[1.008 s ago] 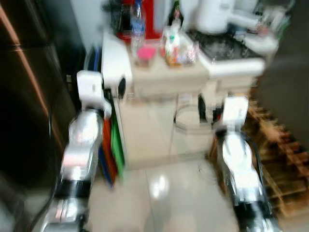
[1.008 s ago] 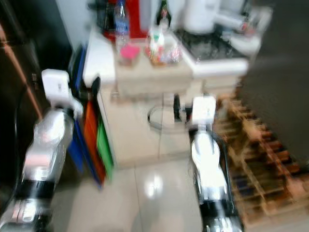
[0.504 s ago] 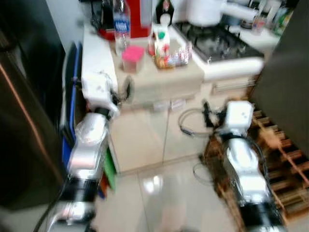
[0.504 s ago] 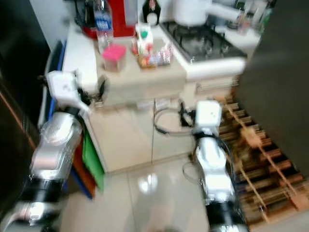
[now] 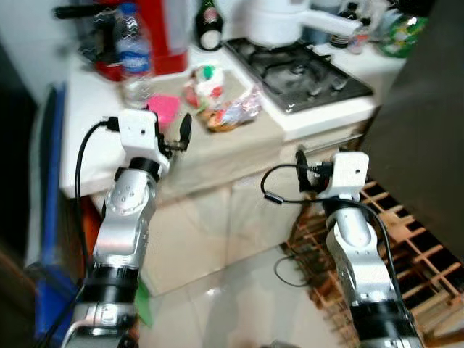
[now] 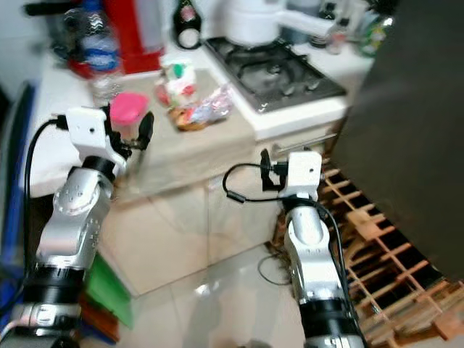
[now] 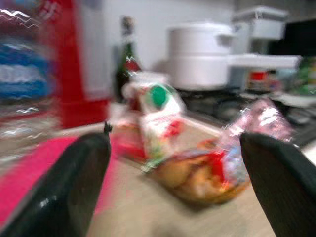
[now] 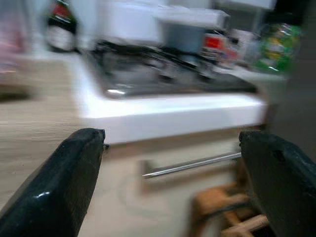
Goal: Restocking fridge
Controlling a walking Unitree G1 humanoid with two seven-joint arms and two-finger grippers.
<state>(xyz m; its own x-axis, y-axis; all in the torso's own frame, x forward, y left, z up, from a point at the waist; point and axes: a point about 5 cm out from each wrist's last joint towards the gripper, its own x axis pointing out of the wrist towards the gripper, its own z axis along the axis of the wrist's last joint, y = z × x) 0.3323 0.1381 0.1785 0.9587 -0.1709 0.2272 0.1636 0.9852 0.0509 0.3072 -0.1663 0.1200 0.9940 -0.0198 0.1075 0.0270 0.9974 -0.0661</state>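
A: Head cameras first. What do you have in front of you?

B: You're facing a beige kitchen counter (image 5: 239, 141). On it: a clear plastic water bottle with a blue label (image 5: 133, 61), a small container with a pink lid (image 5: 164, 110), a white carton with a green cap (image 5: 207, 83), and a crinkly clear bag of snacks (image 5: 235, 111) just beside the carton. Behind them a red appliance (image 5: 163, 32) and a dark glass bottle (image 5: 209, 16). To the right, a black gas hob (image 5: 301, 71) with a white pot (image 5: 279, 20) at its back edge.

A: Your arms?

B: Left gripper (image 5: 181, 134) is raised at the counter's front edge, near the pink-lidded container, touching nothing. Right gripper (image 5: 303, 174) sits lower, before the cabinet front under the hob, beside a wooden slatted rack (image 5: 406, 254).

A: Left wrist view?

B: Blurred. Its two black fingers (image 7: 64, 190) stand wide apart with nothing between them. Beyond them you see the carton (image 7: 160, 116) and snack bag (image 7: 217, 165) on the counter, pink lid (image 7: 29, 163) to one side.

A: Right wrist view?

B: Fingers (image 8: 57, 185) likewise spread, empty. They look at the white counter edge (image 8: 173, 116) below the hob (image 8: 158, 71), and a metal drawer handle (image 8: 190, 165).
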